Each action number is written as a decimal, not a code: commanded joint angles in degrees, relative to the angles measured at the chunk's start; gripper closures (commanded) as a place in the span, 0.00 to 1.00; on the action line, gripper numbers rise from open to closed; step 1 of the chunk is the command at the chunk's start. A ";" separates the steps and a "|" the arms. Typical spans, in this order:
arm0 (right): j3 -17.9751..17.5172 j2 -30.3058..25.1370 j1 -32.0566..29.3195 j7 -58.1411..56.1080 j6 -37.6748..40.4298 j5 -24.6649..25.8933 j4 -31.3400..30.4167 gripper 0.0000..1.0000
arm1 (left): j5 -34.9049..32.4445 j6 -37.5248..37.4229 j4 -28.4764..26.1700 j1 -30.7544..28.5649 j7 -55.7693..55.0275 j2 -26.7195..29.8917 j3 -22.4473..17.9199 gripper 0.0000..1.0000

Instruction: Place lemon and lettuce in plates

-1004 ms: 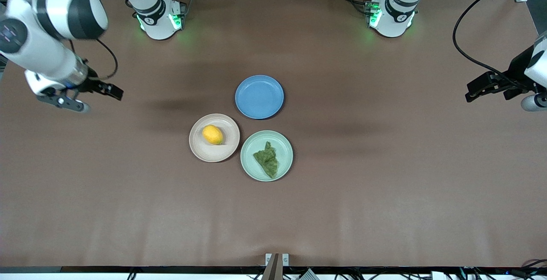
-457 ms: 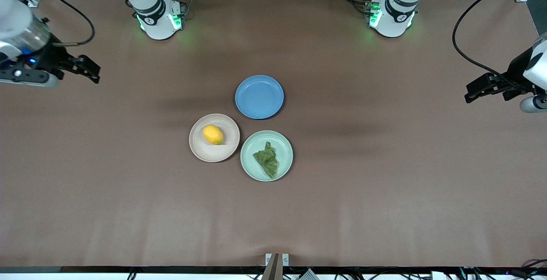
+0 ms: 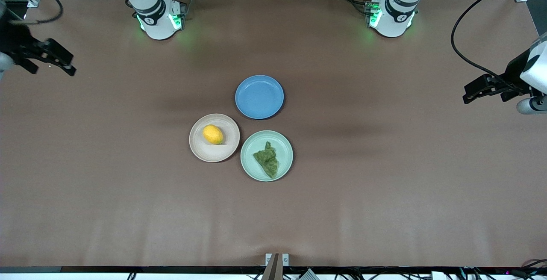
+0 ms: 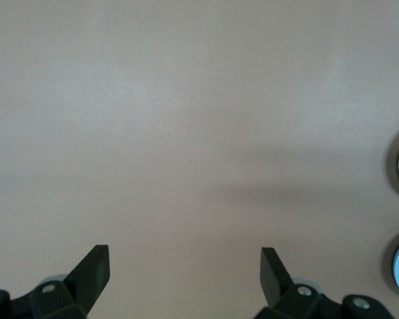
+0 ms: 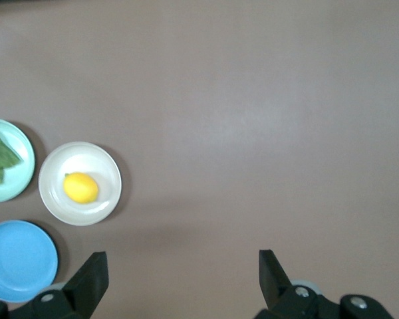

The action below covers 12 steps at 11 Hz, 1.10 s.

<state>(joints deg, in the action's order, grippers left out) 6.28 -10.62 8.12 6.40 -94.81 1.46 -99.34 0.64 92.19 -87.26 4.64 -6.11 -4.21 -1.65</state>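
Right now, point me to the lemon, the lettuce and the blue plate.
lemon (image 3: 212, 134), front view, middle of the fruit.
lettuce (image 3: 267, 160), front view, centre of the leaf.
blue plate (image 3: 259, 96), front view, bare middle of the dish.

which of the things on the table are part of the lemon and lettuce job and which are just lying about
Part of the job:
- lemon, lying in the beige-pink plate
- lettuce, lying in the mint green plate

Just lying about:
- blue plate, nothing in it, farther from the front camera than the other two plates
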 commanded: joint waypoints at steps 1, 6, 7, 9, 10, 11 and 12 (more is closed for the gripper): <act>0.31 5.16 -1.09 -1.65 6.80 -1.20 11.24 0.00 | 1.47 -0.17 0.42 -0.59 1.62 -0.18 -0.02 0.00; -0.47 10.09 -4.32 -1.65 8.32 -6.53 16.37 0.00 | 0.68 -0.17 0.51 0.28 1.45 -0.18 0.07 0.00; -3.00 10.18 -7.13 -2.26 8.41 -7.60 16.19 0.00 | 0.77 -0.17 0.51 0.02 1.53 -0.18 0.07 0.00; -6.01 10.18 -11.10 -7.43 8.76 -6.83 16.19 0.00 | 0.77 -0.17 0.42 0.19 1.45 -0.18 0.07 0.00; -5.93 10.18 -10.94 -7.28 10.15 -5.60 16.19 0.00 | 0.77 -0.17 0.42 0.10 1.53 -0.18 0.07 0.00; -6.01 10.18 -10.59 -7.01 10.34 -3.16 16.19 0.00 | 0.77 -0.17 0.42 -0.07 1.62 -0.18 0.07 0.00; -5.93 10.18 -10.67 -6.92 10.43 -2.17 15.84 0.00 | 0.77 -0.17 0.42 0.01 1.54 -0.18 0.07 0.00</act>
<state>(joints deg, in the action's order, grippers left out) 1.59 -1.09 -1.50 0.02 -85.80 -3.27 -84.70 0.64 92.20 -87.22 4.80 -6.11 -4.36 -1.46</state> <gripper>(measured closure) 0.000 0.000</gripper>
